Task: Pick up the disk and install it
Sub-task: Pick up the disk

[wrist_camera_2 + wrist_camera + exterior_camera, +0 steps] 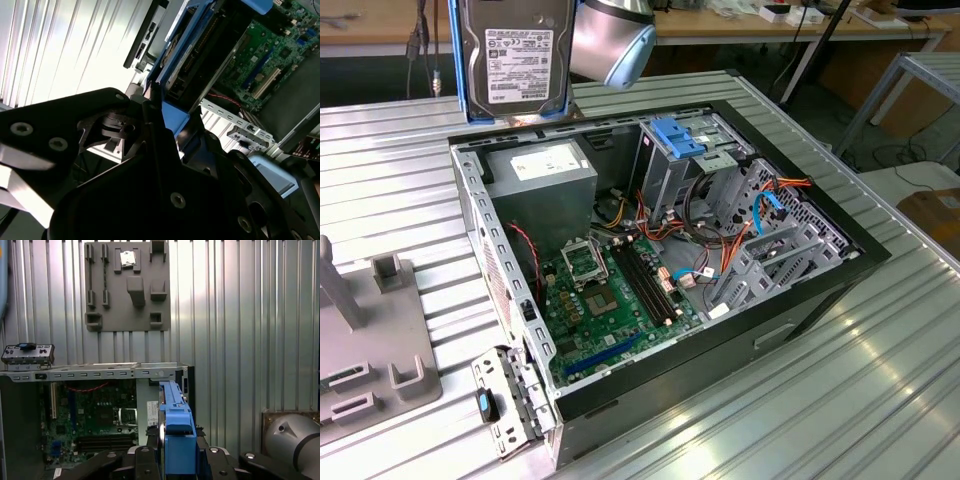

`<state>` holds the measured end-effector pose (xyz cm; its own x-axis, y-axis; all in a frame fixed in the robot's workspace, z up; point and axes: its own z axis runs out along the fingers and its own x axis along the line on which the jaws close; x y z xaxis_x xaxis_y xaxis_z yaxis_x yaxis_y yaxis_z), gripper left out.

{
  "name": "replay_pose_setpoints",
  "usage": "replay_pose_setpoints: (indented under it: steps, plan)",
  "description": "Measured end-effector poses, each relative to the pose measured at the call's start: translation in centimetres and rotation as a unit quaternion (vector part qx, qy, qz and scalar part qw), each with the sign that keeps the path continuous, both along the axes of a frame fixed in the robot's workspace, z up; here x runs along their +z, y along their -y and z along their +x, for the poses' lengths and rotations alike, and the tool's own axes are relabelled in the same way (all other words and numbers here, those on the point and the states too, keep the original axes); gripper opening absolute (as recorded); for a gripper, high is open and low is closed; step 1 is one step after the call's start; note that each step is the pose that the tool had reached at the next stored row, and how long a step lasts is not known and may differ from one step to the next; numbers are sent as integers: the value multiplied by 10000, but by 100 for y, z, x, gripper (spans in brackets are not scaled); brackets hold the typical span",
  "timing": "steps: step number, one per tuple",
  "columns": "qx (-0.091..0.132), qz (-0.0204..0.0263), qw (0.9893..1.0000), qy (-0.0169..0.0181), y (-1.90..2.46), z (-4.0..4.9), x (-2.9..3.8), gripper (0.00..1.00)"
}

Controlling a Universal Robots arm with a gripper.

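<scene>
I have the gripper [177, 460] clamped on the disk [517, 55], which hangs upright, label facing the exterior camera, just over the open case's [720, 360] far rim, with the blue-topped drive cage [677, 138] lower and toward the exterior view's right.

Black housing [125, 215] with silver screws [177, 200], rounded silver-grey arm joint [612, 45].

Top of disk [517, 55] cut off at exterior view's upper edge; gripped end hidden by pincer [177, 454] in first wrist view.
</scene>
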<state>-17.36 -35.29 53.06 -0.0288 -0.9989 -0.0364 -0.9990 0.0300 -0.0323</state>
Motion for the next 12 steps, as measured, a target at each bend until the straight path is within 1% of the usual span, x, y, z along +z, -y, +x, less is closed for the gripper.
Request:
replay_pose_setpoints:
  steps: [2,5,10,12]
  plan:
    - [0,0,10000,0,0,115,-2,37]
    - [0,-1,10000,0,0,217,-4,37]
    - [0,-1,10000,2,0,215,-4,37]
    - [0,-2,10000,22,1,214,-5,37]
